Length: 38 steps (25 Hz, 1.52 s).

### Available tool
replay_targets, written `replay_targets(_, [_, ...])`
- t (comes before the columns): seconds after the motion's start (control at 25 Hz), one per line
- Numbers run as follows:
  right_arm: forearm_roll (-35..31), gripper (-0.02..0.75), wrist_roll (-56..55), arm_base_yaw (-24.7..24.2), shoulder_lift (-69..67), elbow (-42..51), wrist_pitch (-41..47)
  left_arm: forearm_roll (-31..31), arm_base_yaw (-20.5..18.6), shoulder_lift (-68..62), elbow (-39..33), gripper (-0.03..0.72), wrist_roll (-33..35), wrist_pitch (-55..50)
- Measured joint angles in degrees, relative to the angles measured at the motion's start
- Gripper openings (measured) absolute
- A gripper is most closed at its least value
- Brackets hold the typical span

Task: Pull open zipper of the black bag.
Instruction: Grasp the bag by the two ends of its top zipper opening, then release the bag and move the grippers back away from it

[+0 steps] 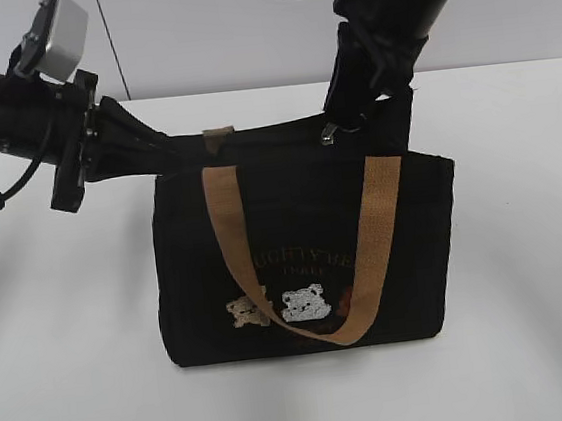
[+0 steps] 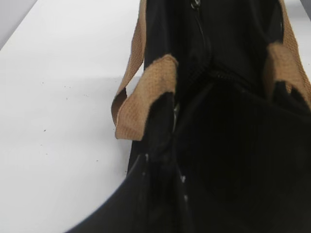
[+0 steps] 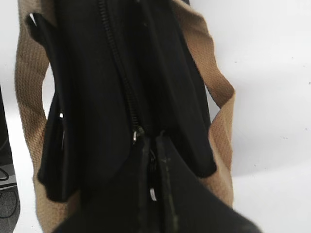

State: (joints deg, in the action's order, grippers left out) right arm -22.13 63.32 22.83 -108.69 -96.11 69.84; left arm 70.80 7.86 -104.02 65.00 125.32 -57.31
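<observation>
Two arms meet over the white worktop, where I see the black bag standing upright in the middle, tan handle draped down its front. My left fingers pinch the bag's top left edge, nearly closed on the fabric. My right fingers sit clamped at the zipper, at its silvery pull tab near the right end.

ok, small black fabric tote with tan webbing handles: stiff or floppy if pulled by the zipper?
Probably floppy: the black fabric tote sags along its top edge and its tan webbing handles droop. Likely light, so it may slide or tip on the smooth white table unless the left hand braces it.
</observation>
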Motion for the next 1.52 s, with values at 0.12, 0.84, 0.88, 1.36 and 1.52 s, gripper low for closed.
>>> replay_targets(0.12, [0.72,-0.01,-0.59,-1.31,1.32,0.0,0.07,0.0,0.0,0.0,0.0,0.057,0.0,0.0])
replay_targets(0.84, [3.23,0.001,-1.25,-9.32,4.41,0.0,0.44,-0.04,0.02,0.0,0.0,0.056,0.0,0.1])
replay_targets(0.88, [2.61,0.029,-1.27,-9.32,4.47,0.0,0.44,-0.05,0.02,0.0,0.0,0.06,-0.05,0.1])
replay_targets(1.36, [-0.39,0.442,-8.58,-9.52,9.75,0.0,0.34,-0.45,0.02,9.07,0.0,0.522,-19.33,8.93])
replay_targets(1.52, [2.44,0.442,-16.24,-9.82,14.3,0.0,0.34,-11.13,0.02,16.42,0.0,0.528,-41.16,19.63])
